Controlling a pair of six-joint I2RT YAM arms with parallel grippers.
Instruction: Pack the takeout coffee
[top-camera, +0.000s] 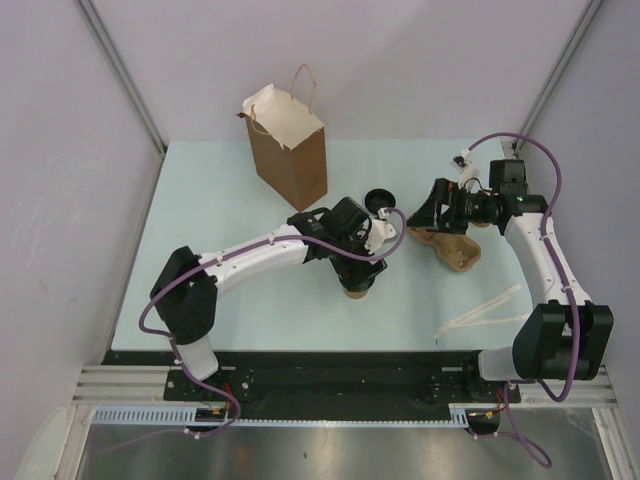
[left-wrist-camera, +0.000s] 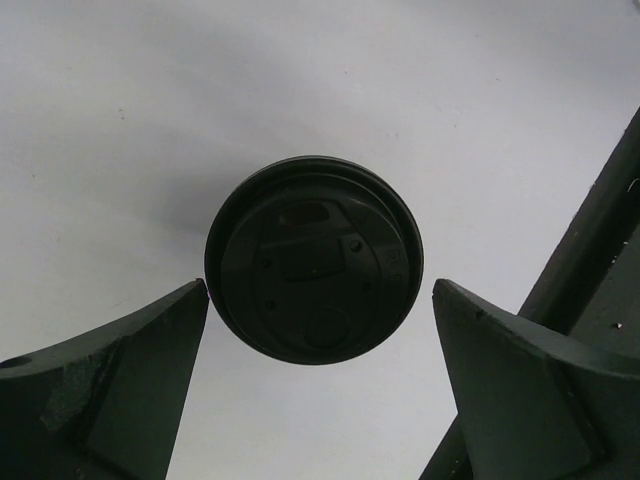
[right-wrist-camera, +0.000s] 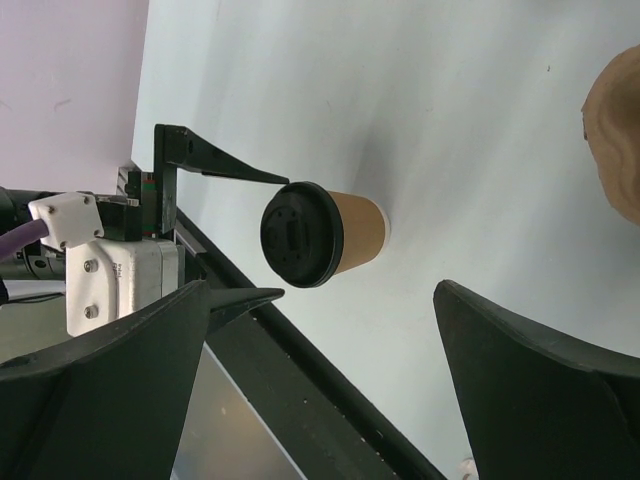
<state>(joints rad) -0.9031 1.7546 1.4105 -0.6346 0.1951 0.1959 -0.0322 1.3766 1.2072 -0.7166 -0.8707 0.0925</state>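
Released left pincer straddles round black lid on tan paper cup; right pincer released.

One coffee cup, one bag, one tray

The takeout coffee has a wall of matt tan kraft paper, and its lid is black plastic, smooth, with a weak shine. The paper bag is brown and matt, with thin cord handles. The carrier tray looks like rough moulded pulp, and the worktop is a smooth, pale, matt surface.
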